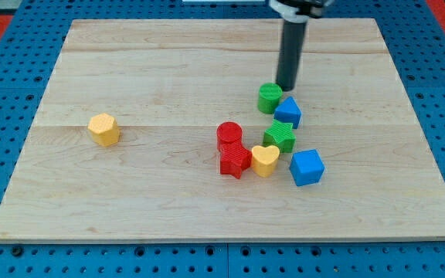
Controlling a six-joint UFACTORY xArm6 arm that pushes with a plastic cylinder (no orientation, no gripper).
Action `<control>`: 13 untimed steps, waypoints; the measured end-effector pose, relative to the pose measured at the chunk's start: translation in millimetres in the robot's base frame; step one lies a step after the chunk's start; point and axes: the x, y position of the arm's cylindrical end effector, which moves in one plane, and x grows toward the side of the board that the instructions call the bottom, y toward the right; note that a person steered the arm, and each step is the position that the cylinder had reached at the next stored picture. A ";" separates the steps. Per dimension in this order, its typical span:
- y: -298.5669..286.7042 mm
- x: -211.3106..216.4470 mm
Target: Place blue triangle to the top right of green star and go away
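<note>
Camera view: rod tool, no jaws, holding nothing, my tip [287, 87] just behind blue triangle [288, 112], beside green cylinder [269, 98]; triangle sits just upper right of green star [280, 137] on table [168, 62]; best lift clear without nudging.

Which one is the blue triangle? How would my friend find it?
Find the dark rod over the wooden board; my tip ends beside a green round block. The blue triangle touches that block's right side. Unlike the square blue cube lower down, it's smaller and pointed.
</note>
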 end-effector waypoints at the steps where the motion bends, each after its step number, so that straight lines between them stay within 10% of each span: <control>1: -44.0 3.1; 7: 67.6 61.5; 9: 45.6 187.8; 13: -52.7 206.7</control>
